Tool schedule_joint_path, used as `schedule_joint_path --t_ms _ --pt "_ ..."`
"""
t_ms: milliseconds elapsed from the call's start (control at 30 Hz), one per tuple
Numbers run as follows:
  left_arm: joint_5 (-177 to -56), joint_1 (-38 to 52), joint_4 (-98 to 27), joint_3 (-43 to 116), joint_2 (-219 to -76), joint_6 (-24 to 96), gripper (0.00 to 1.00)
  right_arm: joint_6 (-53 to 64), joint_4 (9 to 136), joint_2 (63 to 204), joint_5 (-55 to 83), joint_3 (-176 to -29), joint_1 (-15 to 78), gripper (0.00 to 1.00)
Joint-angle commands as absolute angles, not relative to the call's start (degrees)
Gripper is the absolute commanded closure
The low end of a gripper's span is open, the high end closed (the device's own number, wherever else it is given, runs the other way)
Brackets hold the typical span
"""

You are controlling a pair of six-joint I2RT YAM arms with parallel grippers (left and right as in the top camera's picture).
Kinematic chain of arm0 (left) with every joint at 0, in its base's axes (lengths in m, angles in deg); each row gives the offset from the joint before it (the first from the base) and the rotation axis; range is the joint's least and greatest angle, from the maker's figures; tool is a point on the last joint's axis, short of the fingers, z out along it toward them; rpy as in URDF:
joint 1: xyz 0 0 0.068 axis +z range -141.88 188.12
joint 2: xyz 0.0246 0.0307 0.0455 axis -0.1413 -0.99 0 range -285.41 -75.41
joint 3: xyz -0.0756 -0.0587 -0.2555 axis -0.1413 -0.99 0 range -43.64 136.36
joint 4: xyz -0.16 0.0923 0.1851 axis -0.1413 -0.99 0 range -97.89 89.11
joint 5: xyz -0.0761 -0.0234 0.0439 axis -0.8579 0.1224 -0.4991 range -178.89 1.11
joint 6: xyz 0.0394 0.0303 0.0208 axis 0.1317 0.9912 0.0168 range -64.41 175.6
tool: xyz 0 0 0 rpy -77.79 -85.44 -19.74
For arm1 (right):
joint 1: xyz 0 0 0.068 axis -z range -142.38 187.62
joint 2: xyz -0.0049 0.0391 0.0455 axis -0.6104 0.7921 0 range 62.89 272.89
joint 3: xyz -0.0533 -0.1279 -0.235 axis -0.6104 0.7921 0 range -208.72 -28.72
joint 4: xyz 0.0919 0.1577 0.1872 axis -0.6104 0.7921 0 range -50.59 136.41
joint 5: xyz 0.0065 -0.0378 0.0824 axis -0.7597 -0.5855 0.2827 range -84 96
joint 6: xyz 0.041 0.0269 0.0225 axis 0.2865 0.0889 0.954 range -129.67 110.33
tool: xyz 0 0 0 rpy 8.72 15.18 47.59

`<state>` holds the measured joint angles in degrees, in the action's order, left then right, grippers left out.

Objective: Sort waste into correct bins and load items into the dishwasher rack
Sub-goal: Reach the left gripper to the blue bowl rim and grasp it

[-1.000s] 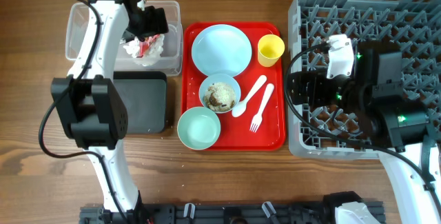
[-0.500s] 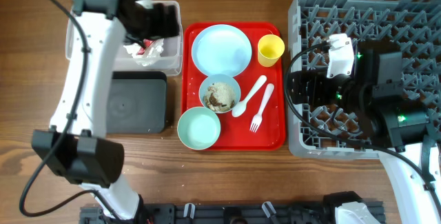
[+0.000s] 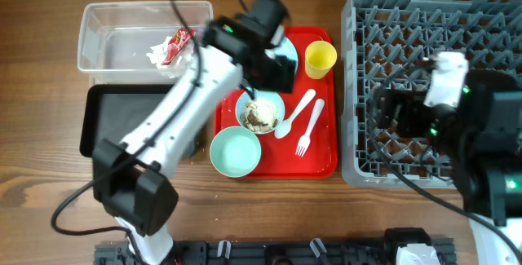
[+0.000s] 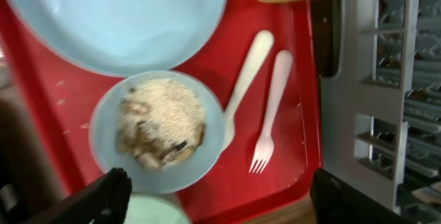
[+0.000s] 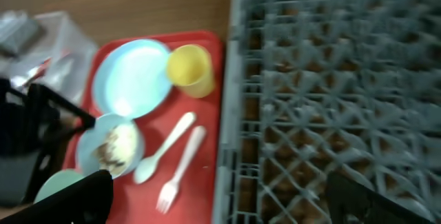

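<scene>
Left end effector (image 4: 220, 193) is spread wide, empty, hanging right over the bowl (image 4: 200, 165) of food scraps (image 4: 162, 120) mid red tray (image 4: 300, 114), bowl sitting lower-left in its wrist view. Right end effector (image 5: 220, 196), also spread, is off over the dishwasher rack (image 5: 331, 79), so left's nearer.

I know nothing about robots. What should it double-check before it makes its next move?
1. Left gripper open, holding nothing: ok.
2. Bowl of food scraps in the left wrist view, upright on the red tray: ok.
3. Red wrapper and tissue inside the clear box: ok.
4. Black tray free for scraps: cannot tell, the arm covers part.
5. Right gripper open over the dishwasher rack: ok.
</scene>
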<state>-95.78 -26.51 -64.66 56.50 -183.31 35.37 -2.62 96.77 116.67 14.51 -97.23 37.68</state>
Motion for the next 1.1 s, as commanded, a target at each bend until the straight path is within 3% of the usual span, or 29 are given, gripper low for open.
schedule_joint_path --t_ms 0,333,500,700,867,1067 --pt "-92.8 -29.5 -58.7 49.9 -184.0 29.6 0.19 -0.4 98.4 116.3 10.0 -98.4 39.6 0.0" --pt "-86.6 -34.2 -44.8 38.4 -184.1 29.9 0.27 0.9 101.1 120.0 11.1 -98.3 39.6 0.0" --pt "-86.6 -34.3 -40.6 34.8 -184.1 30.7 0.41 0.9 102.1 122.2 11.1 -98.3 39.6 0.0" --pt "-86.2 -34.4 -34.8 29.9 -184.2 31.4 0.47 0.9 102.0 123.4 12.0 -98.3 39.6 0.0" --pt "-86.2 -34.4 -32.4 28.1 -184.2 31.3 0.58 0.8 102.0 123.4 12.0 -98.3 39.6 0.0" --pt "-86.2 -34.4 -31.7 27.5 -185.8 31.3 0.6 0.9 102.0 123.4 12.0 -98.3 39.6 0.0"
